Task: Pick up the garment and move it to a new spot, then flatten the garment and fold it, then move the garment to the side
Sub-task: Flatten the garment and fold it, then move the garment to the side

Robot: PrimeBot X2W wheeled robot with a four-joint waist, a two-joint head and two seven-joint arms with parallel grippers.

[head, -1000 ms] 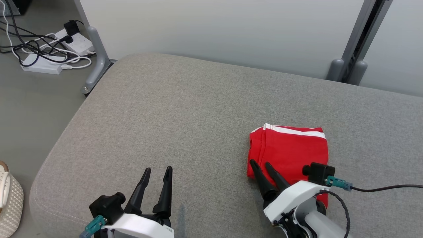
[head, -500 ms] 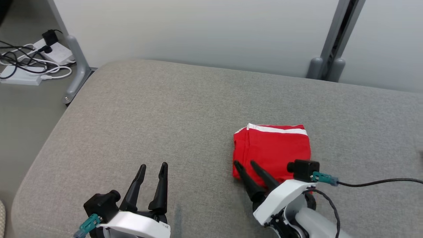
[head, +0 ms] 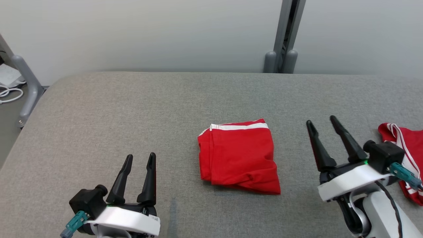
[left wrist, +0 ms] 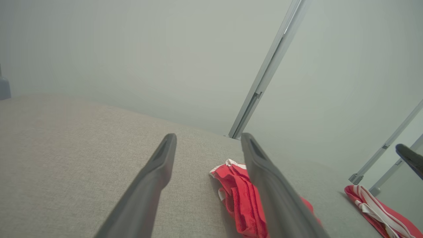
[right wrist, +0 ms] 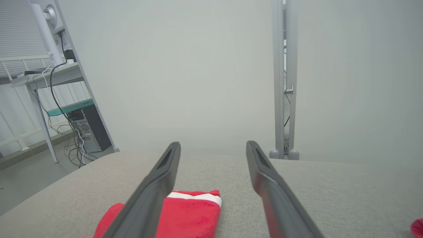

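The folded red cloth garment with a white band (head: 238, 158) lies flat near the middle of the grey woven padded surface (head: 132, 109), between the two grippers and touching neither. It is a nearly square bundle, so no long axis stands out clearly. Its white-banded edge points away from the robot, towards the pale wall, and its rumpled near edge slants down to the right. Stacked layers show along its left side. The left gripper (head: 141, 155) hovers at the lower left, fingers spread wide and empty. The right gripper (head: 320, 120) stands to the garment's right, jaws equally wide and holding nothing. Beyond it, at the right edge, lies a crumpled red-and-white striped cloth (head: 411, 142)
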